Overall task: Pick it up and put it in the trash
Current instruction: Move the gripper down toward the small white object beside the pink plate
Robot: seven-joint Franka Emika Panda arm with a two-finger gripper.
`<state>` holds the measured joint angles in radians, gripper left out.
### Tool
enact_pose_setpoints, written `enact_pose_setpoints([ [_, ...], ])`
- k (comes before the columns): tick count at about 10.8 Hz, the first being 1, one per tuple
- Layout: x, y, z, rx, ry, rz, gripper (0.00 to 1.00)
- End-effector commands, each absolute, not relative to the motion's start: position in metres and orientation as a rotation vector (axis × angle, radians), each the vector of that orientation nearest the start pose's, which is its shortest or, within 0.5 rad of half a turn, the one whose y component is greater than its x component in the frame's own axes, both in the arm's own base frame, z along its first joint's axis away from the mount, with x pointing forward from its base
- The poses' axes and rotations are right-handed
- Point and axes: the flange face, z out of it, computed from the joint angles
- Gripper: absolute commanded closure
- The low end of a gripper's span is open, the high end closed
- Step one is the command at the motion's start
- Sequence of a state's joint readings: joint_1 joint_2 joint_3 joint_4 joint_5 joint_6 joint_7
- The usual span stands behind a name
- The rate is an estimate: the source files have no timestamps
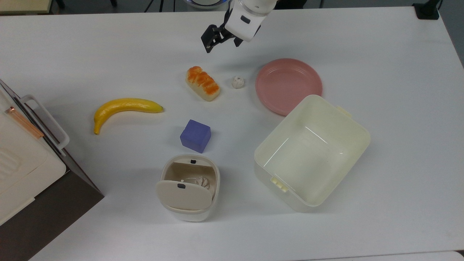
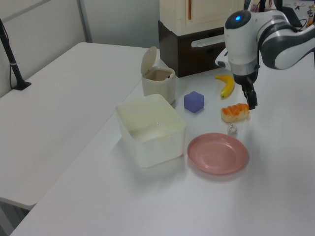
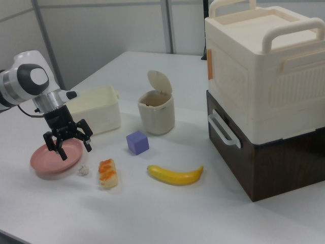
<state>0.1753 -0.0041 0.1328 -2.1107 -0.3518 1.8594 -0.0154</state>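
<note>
White crumpled paper, a tiny ball (image 1: 237, 82), is lying on the bench (image 1: 380, 65) between the toy bread loaf (image 1: 203, 83) and the pink plate (image 1: 289, 85), close to the plate's rim but apart from it; in the right view the paper ball (image 3: 83, 171) is sitting just beside the loaf (image 3: 107, 173), in front of the plate (image 3: 44, 159). The gripper (image 1: 222, 41) is hanging above the bench, apart from the paper ball and towards the top view's upper edge; its black fingers (image 3: 86, 144) are standing spread apart with nothing between them. In the left view the gripper (image 2: 251, 100) is showing just above the loaf (image 2: 235, 112). The small cream bin (image 1: 189, 188) is standing near the top view's lower edge, its flap lid (image 1: 183, 195) tipped open, some crumpled white material lying inside; the purple cube (image 1: 195, 136) is sitting just beyond it. A banana (image 1: 125, 107) is lying towards the top view's left; the large cream tub (image 1: 311, 152) is sitting at the top view's right, its corner over the plate's edge.
</note>
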Motion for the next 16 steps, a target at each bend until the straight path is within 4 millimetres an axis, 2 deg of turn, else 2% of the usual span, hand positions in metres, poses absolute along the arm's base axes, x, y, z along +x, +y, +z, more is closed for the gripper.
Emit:
enact_pose_setpoints([
  [1,0.503,0.137,0.385,-3.434,-0.945,0.349,0.00],
  [2,0.504,0.142,0.372,-3.442,-1.007,0.377,0.00],
  [3,0.504,0.149,0.365,-3.461,-0.970,0.364,0.00],
  [5,0.511,0.159,0.360,-3.516,-0.706,0.148,0.00],
  [8,0.517,0.166,0.343,-3.516,-0.615,0.070,0.00],
  [12,0.502,0.177,0.313,-3.578,-0.665,0.099,0.00],
  [16,0.502,0.176,0.311,-3.584,-0.666,0.100,0.01],
])
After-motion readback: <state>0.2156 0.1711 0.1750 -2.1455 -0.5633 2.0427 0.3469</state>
